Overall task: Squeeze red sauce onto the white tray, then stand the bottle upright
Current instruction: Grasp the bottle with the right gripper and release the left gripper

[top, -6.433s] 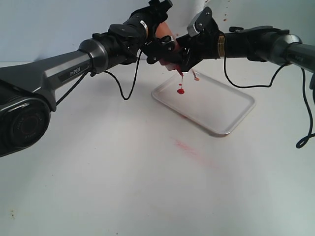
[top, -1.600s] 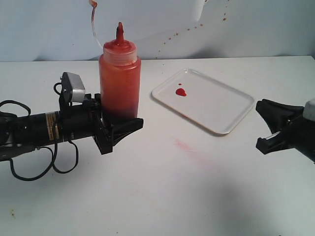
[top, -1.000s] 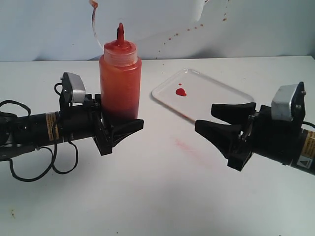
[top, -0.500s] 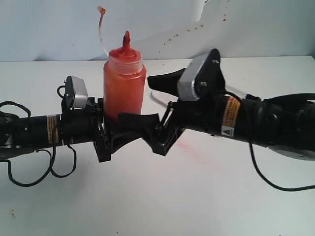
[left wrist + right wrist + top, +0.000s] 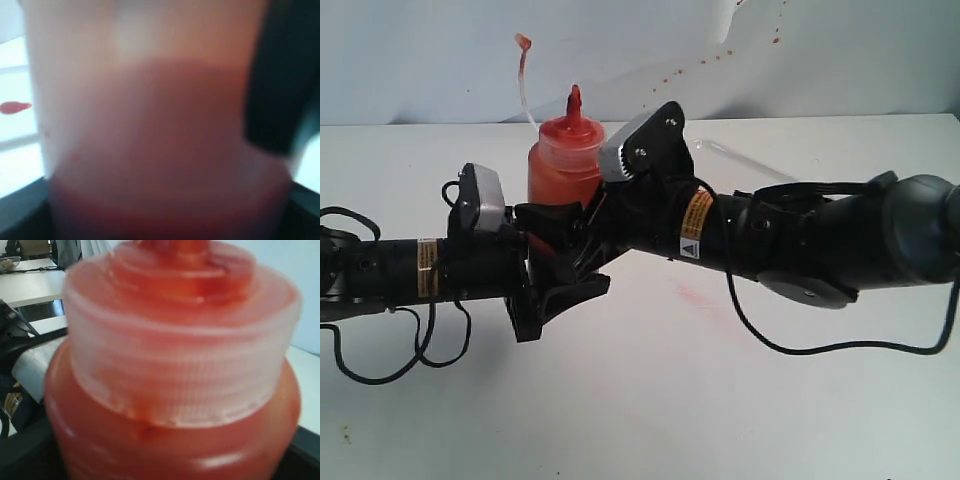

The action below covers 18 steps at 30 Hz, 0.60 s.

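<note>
The bottle [image 5: 563, 160] stands upright, left of the white tray [image 5: 745, 168], and it is partly full of red sauce [image 5: 558, 180]. The left claw [image 5: 565, 252] grasps the bottle low on its sides. The right claw [image 5: 560, 215] reaches around the bottle too, but nobody can tell if it squeezes.

right arm [image 5: 800, 240] screens white tray [image 5: 732, 158], table [image 5: 650, 400] free

Exterior overlooks table [image 5: 650, 400]; blurred wrist views seemingly hug bottle [image 5: 560, 162]
</note>
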### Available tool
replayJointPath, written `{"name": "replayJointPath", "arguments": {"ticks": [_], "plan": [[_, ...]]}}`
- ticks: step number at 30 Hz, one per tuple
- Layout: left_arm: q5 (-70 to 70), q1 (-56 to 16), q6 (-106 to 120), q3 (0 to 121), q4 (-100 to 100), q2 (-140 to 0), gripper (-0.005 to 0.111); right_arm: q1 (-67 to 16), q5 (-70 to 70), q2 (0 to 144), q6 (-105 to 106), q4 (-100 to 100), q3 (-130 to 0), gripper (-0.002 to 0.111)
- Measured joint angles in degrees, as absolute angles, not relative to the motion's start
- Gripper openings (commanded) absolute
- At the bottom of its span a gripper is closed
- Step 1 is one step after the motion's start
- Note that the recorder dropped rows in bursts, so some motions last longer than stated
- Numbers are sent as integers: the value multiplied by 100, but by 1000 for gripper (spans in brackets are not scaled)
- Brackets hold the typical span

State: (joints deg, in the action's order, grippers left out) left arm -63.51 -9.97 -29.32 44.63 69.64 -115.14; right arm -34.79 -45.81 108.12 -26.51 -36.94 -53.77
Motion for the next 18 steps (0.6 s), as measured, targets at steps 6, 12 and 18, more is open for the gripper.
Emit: {"name": "replayJointPath", "arguments": {"ticks": [6, 12, 18], "plan": [[-5456, -987, -2868, 4501, 7078, -11514, 0, -3567, -4322, 11235, -2651, -3700, -5777, 12], [-4948, -976, -2857, 4524, 7421, -11514, 0, -3646, -3756, 11312, -2651, -3790, -5968, 9], [-4468, -997, -2872, 4524, 7715, -11514, 0, -3657, -3384, 11312, -2708, -3979, -5976, 9]]}}
